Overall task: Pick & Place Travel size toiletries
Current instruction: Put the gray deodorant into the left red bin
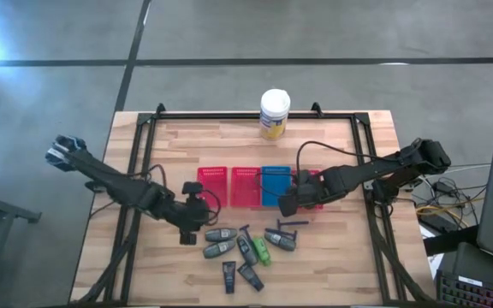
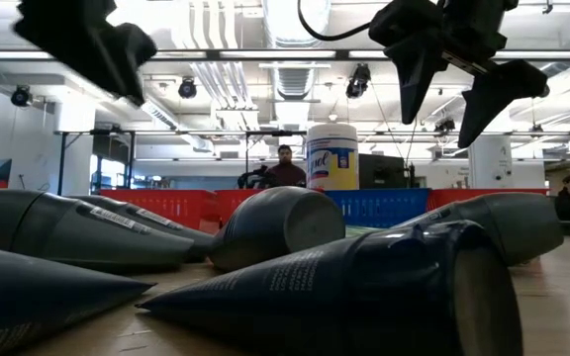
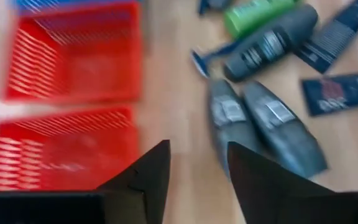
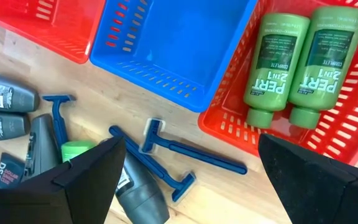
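Observation:
The loose toiletries lie on the wooden table near its near edge: grey oval bottles [image 1: 221,234], one green bottle [image 1: 262,251], black tubes [image 1: 228,275] and razors [image 1: 291,224]. Two more green bottles [image 4: 278,68] lie flat in the right-hand red tray [image 4: 353,118]. My left gripper [image 1: 188,237] [image 3: 197,180] is open and hovers just left of two grey bottles [image 3: 229,118]. My right gripper [image 1: 287,208] [image 4: 191,180] is wide open and empty. It hangs above the near rims of the blue tray [image 4: 173,43] and that red tray, over the razors [image 4: 166,155].
Four slotted trays stand in a row mid-table: two red [image 1: 212,184] [image 1: 245,184], one blue [image 1: 275,184] and one red [image 1: 313,190]. A white-lidded yellow-labelled jar [image 1: 275,113] stands at the far edge. A black frame borders the table. People show in the room beyond [image 2: 285,168].

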You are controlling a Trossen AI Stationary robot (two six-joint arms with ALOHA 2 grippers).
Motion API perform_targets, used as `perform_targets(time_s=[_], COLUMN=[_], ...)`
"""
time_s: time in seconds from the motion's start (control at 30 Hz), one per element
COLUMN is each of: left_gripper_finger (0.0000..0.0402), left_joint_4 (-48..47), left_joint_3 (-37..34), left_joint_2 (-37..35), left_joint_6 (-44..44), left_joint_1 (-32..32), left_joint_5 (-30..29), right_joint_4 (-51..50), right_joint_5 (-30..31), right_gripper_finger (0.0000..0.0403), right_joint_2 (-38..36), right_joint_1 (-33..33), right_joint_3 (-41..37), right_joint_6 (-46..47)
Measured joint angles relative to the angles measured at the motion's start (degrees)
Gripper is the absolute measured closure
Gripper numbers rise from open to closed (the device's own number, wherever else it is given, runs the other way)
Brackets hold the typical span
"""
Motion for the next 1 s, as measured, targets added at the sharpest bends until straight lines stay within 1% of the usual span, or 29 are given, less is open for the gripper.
perform_targets(time_s=[0.13, 0.23, 0.33, 0.47, 0.67, 1.0], left_gripper_finger=[0.0195, 0.0172, 0.0159, 0.0154, 0.0154, 0.0155], left_joint_4=[0.2, 0.4, 1.8, 2.2, 2.2, 2.9], left_joint_3=[0.1, 0.1, 0.1, 1.9, 5.0, 5.6], left_joint_2=[2.8, 5.9, 9.5, 14.1, 18.9, 24.8], left_joint_6=[-1.6, -1.6, -1.8, -3.4, -4.2, -5.0], left_joint_1=[-0.1, -0.4, -0.8, -1.0, -1.0, -1.0], left_joint_5=[4.6, 6.5, 7.7, 8.1, 8.1, 9.1], right_joint_4=[0.0, 0.0, 0.0, -0.1, -0.2, -0.2], right_joint_5=[0.0, 0.0, 0.4, 1.4, 1.4, 1.5], right_gripper_finger=[0.0039, 0.0039, 0.0039, 0.0039, 0.0039, 0.0039], right_joint_2=[0.0, 0.0, 0.0, 0.0, 0.0, 0.0], right_joint_1=[0.0, 0.0, 0.0, 0.0, 0.0, 0.0], right_joint_3=[0.0, 0.0, 0.0, 0.0, 0.0, -0.2], right_joint_6=[-1.4, -2.4, -3.4, -3.8, -4.3, -4.6])
